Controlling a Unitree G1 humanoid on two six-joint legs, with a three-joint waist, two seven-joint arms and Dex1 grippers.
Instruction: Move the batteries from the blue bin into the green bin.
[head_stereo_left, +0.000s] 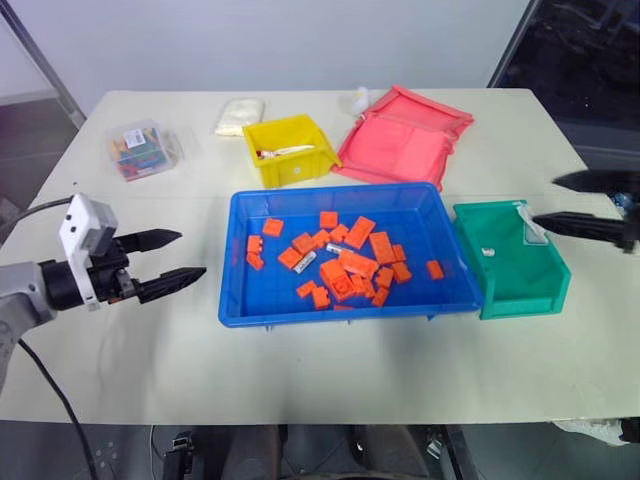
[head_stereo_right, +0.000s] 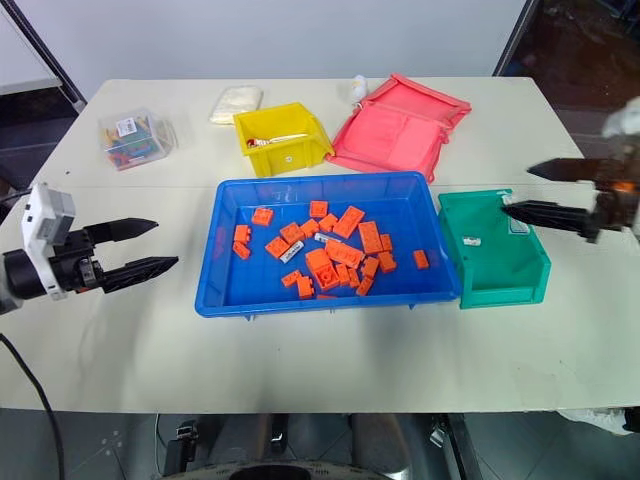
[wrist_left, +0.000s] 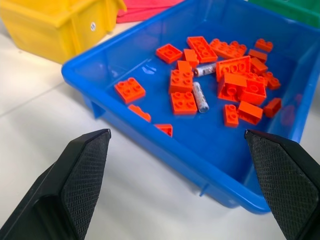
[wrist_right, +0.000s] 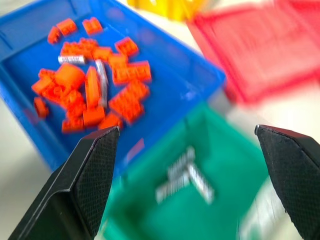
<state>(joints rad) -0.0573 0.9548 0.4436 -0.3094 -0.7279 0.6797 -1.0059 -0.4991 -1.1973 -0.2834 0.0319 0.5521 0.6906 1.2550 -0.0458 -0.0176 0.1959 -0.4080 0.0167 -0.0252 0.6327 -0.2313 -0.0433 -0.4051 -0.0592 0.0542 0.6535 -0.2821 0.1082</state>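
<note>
Two batteries (wrist_left: 200, 96) among orange bricks (wrist_left: 233, 80) in the blue bin (wrist_left: 125, 52), beyond the spread, empty left gripper (head_stereo_left: 166, 262); two in the green bin (wrist_right: 227, 165) below the spread right gripper (head_stereo_right: 518, 190)

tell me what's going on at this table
A two-armed robot is sorting batteries out of the blue bin, where two still lie among orange bricks. A couple of batteries already lie in the green bin. The right pincer hangs open and empty over the green bin. The left pincer is open beside the blue bin, holding nothing.
</note>
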